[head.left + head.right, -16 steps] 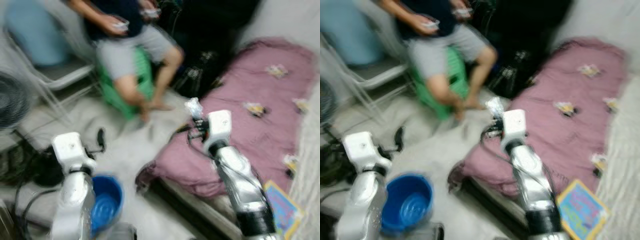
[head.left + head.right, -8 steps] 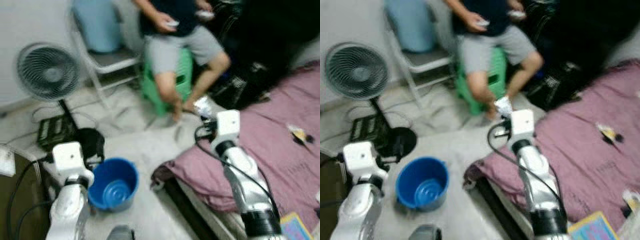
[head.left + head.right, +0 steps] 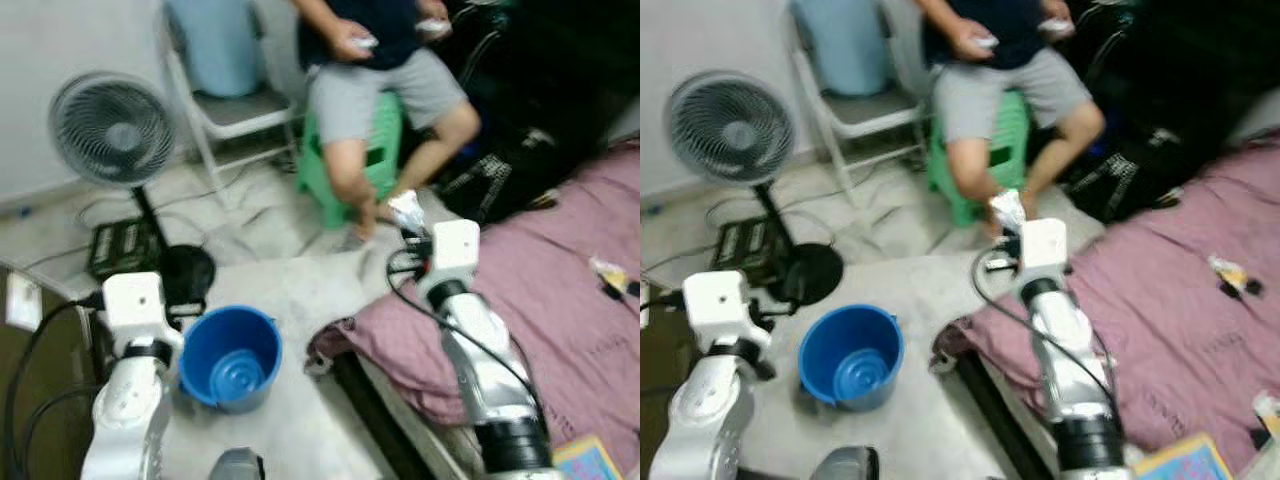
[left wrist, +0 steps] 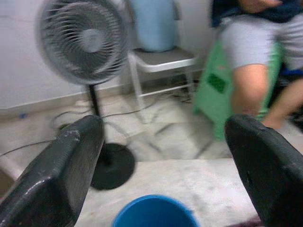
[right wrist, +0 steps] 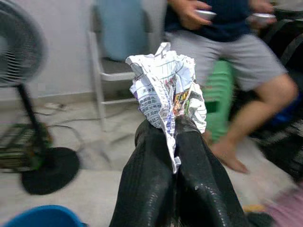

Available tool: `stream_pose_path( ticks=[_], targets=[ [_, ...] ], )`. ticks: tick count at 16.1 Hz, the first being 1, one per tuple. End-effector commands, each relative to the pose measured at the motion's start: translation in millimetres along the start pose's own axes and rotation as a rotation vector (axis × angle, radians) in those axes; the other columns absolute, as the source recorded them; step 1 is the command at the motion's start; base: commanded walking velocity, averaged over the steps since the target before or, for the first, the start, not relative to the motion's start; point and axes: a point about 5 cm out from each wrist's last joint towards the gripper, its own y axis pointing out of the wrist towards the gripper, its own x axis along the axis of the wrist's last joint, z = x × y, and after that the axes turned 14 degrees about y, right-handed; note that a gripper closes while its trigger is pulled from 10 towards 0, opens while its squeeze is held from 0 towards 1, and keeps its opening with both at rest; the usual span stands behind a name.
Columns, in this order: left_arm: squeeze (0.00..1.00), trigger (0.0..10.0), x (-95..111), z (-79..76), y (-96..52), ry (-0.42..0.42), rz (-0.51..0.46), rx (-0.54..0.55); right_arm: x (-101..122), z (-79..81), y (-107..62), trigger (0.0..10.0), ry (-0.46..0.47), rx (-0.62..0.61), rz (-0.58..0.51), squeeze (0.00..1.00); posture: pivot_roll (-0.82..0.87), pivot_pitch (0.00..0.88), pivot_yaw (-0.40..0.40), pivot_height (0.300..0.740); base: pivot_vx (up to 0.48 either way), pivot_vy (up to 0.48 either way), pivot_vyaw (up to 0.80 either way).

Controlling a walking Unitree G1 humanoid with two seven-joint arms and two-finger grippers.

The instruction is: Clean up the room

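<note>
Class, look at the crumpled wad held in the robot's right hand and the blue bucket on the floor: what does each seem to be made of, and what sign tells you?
The crumpled white printed wad, pinched in the right hand, looks like matte paper: sharp creases, ruled lines and coloured print. The round blue bucket on the floor looks like moulded plastic: uniform colour, smooth walls, slight sheen, though blur leaves this open.

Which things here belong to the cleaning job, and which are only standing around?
Job: crumpled paper shut in the right pincer; blue bucket; open left pincer.
Standing around: fan, white chair, green stool, purple blanket.
</note>
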Motion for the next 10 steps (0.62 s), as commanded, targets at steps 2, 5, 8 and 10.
stream_pose_path(
  ticks=[2,5,8,10],
  targets=[
    [0.0,10.0,0.5,-1.5,-0.4,0.001,-0.001,-0.002,3.1,-4.5,1.3,10.0,-0.02,-0.002,-0.004,0.0,-0.02,0.0,-0.048,0.74,0.0,0.0,0.8],
    [0.0,10.0,4.1,-5.2,-1.0,0.006,-0.016,-0.012,2.6,-3.7,2.8,10.0,-0.024,0.009,0.002,0.0,-0.01,0.0,-0.059,0.74,0.0,0.0,0.8],
    [0.0,10.0,2.9,-3.2,0.0,-0.013,-0.013,0.003,2.7,-2.0,3.8,10.0,-0.025,0.016,0.002,0.0,-0.01,0.0,-0.059,0.74,0.0,0.0,0.8],
    [0.0,10.0,3.4,-4.1,1.0,-0.018,-0.017,-0.005,2.7,-2.4,3.8,10.0,-0.025,0.018,0.001,0.0,-0.01,0.0,-0.061,0.74,0.0,0.0,0.8]
  ],
)
